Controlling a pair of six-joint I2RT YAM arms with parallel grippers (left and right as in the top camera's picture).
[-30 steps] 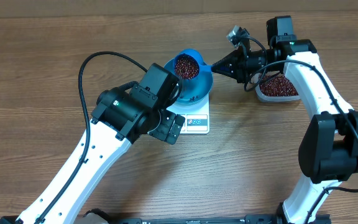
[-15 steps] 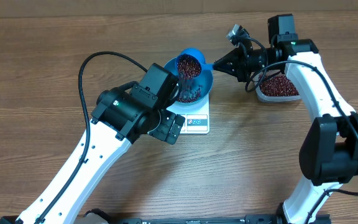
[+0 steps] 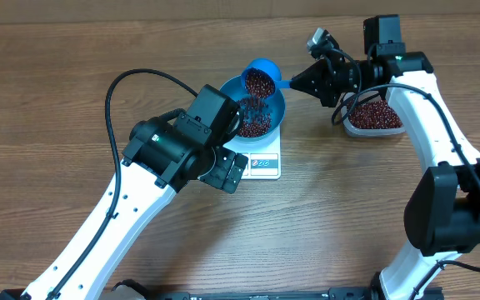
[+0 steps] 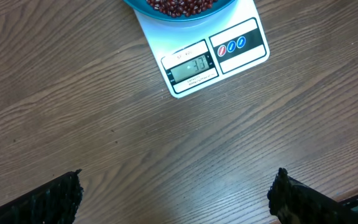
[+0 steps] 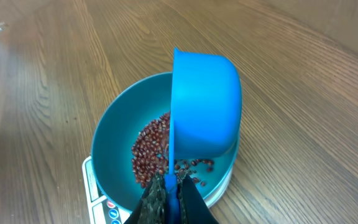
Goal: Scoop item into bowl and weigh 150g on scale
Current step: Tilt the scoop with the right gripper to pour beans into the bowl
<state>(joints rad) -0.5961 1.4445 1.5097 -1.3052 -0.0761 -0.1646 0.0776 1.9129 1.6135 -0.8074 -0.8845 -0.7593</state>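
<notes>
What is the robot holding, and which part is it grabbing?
The right claw pinches the small blue scoop by its handle. The left claw is open, holding nothing.

Robot lab bench: wood-grain table (image 3: 48,58), left arm (image 3: 140,200), right arm (image 3: 427,125), loose cables (image 3: 144,72).

beans (image 5: 151,149) — dark maroon | bowl (image 5: 114,149), scoop (image 5: 207,106) — blue | scale (image 4: 160,37): white | table (image 4: 166,149): brown woodgrain

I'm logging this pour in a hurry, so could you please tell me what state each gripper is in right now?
Left gripper: open, holding nothing.
Right gripper: closed on the scoop handle, scoop tipped over the bowl.
</notes>
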